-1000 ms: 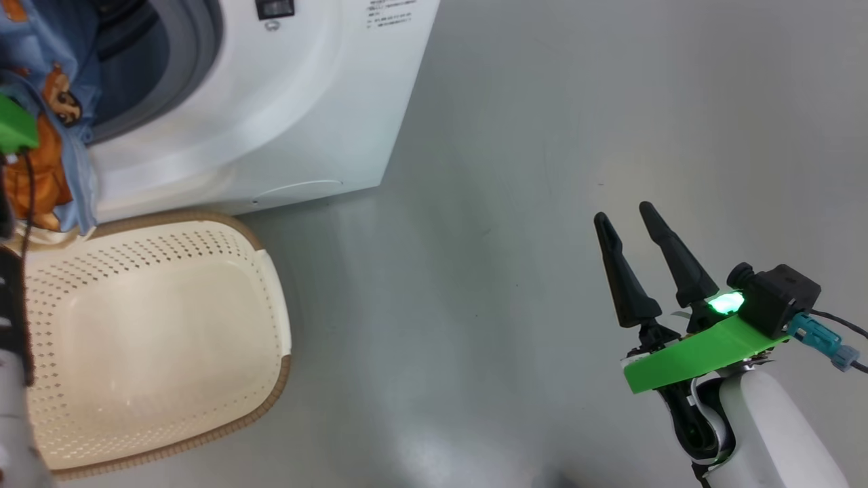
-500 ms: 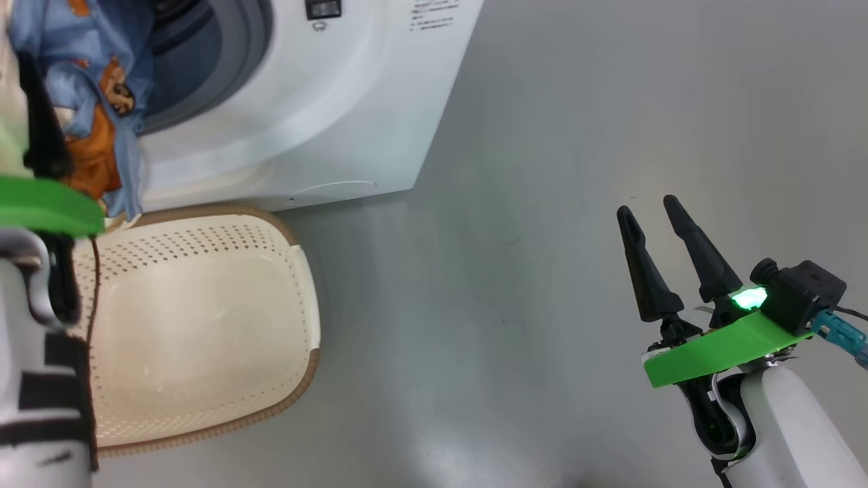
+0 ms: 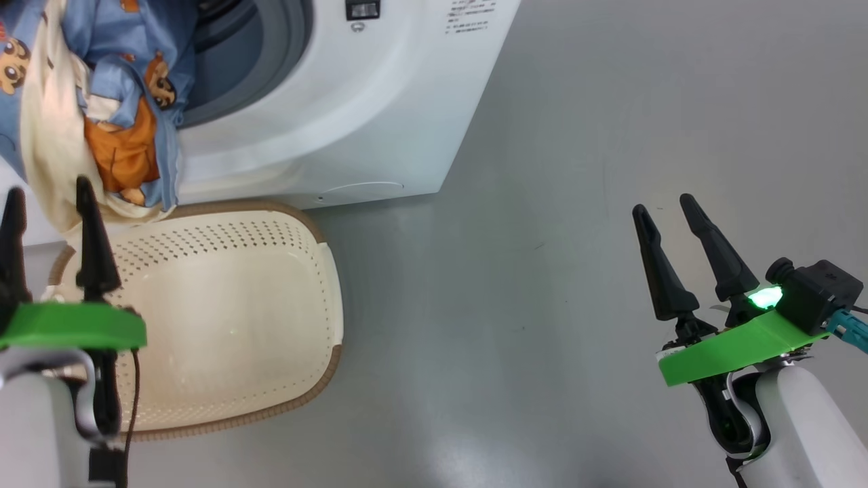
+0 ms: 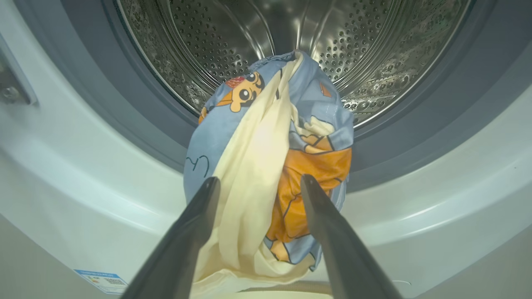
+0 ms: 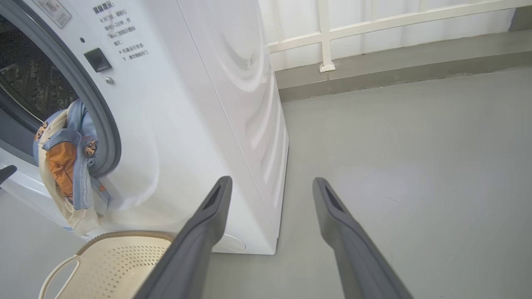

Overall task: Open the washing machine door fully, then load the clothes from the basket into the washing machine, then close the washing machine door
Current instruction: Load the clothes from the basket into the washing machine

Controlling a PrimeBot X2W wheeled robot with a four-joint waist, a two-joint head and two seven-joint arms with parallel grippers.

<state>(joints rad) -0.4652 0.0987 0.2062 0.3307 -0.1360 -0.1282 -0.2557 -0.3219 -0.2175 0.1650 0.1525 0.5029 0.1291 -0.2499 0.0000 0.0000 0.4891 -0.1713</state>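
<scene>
The washing machine (image 3: 380, 102) stands at the upper left with its opening uncovered; its door is out of view. Light-blue clothes (image 3: 122, 102) with orange figures and a cream cloth hang out of the steel drum (image 4: 374, 41), over the grey gasket and down the white front. Below them the cream basket (image 3: 224, 305) sits empty on the floor. My left gripper (image 3: 49, 188) is open above the basket's left end, just short of the hanging clothes (image 4: 270, 137), holding nothing. My right gripper (image 3: 663, 203) hovers open over bare floor, far to the right.
Grey floor (image 3: 576, 169) stretches to the right of the machine. A white rail and wall base (image 5: 328, 37) run behind it. A blue label (image 4: 97, 280) is stuck low on the machine's front.
The head camera has turned, shifting the whole picture to the right. My left gripper has drawn back and down from the clothes, which stay hanging over the opening's lip. The right gripper keeps its pose.
</scene>
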